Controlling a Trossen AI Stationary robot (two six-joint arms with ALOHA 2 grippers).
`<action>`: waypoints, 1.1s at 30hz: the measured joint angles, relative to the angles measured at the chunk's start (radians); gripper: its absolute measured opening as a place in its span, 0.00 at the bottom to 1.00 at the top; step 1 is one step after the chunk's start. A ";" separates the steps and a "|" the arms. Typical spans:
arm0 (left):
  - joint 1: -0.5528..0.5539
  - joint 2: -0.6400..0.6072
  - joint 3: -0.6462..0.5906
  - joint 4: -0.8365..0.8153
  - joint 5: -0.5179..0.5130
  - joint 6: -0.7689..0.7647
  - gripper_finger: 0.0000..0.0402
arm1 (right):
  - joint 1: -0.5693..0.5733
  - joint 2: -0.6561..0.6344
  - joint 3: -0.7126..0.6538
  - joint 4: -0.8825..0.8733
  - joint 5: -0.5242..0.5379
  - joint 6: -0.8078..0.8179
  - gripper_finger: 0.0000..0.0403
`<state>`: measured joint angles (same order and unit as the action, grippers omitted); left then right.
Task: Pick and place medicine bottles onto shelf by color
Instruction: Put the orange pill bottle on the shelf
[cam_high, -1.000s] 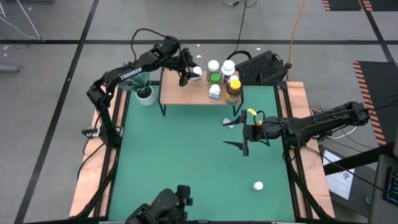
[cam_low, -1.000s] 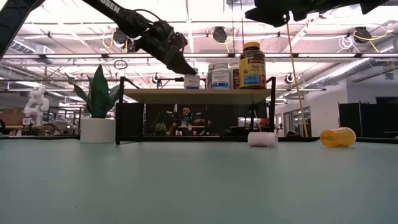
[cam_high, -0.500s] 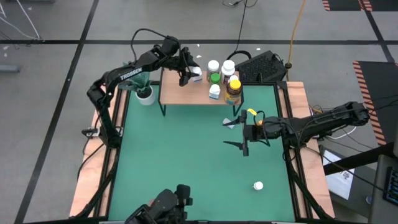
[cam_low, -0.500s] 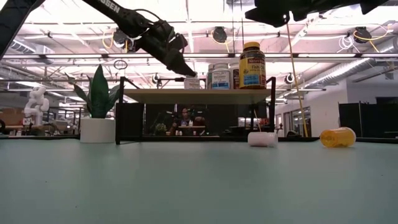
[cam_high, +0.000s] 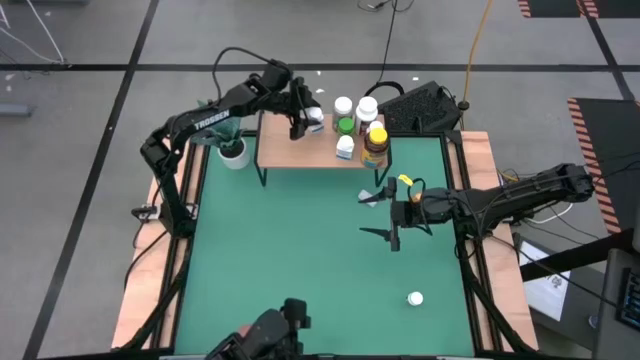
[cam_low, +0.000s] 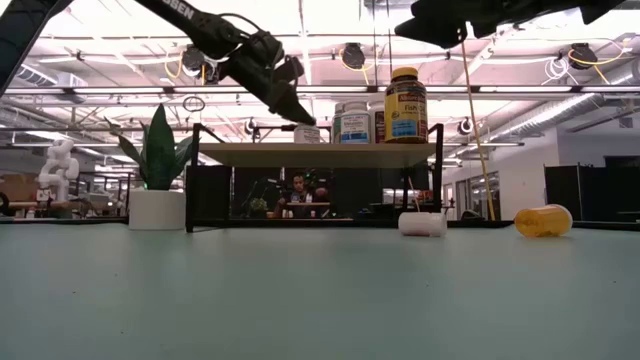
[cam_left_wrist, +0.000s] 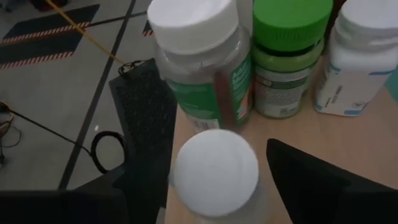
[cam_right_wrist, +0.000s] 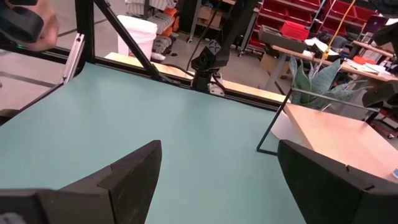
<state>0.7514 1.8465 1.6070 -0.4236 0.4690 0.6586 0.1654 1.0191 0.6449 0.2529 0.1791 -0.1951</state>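
The light-wood shelf (cam_high: 300, 150) stands at the table's far side. On it are white-capped bottles (cam_high: 343, 104), a green one (cam_high: 346, 126) and an amber one with a yellow cap (cam_high: 376, 140). My left gripper (cam_high: 310, 116) is open at the shelf's far edge, a finger on each side of a white-capped bottle (cam_left_wrist: 214, 171) that stands on the board. A gap shows between the cap and one finger (cam_left_wrist: 311, 183). My right gripper (cam_high: 375, 213) hangs open above the table's right middle, holding nothing. My left gripper comes at the white-capped bottle slanting down from the table's left. One finger stands clear of the cap. Whether the other finger (cam_left_wrist: 146, 193) touches the bottle I cannot tell.
A white bottle (cam_low: 422, 224) and an orange one (cam_low: 543, 220) lie on the green table. A white-topped bottle (cam_high: 415, 298) sits near the right front. A potted plant (cam_high: 233, 150) stands left of the shelf. A person sits in the room beyond.
My left gripper has turned a little in place at the shelf. In the low view the white-capped bottle under it shows slightly lower on the board. My right gripper has kept still.
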 joint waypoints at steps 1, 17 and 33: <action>-0.002 0.000 0.000 0.001 0.000 0.000 0.69 | 0.000 0.000 0.000 -0.002 0.000 0.000 0.78; -0.058 -0.067 0.001 0.007 -0.112 -0.009 0.73 | 0.000 0.000 0.000 -0.007 0.000 0.000 0.78; -0.123 -0.186 0.001 -0.032 -0.114 -0.028 0.73 | 0.000 0.000 0.000 -0.011 0.000 0.001 0.78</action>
<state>0.6286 1.6609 1.6081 -0.4552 0.3552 0.6310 0.1658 1.0191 0.6449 0.2415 0.1791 -0.1940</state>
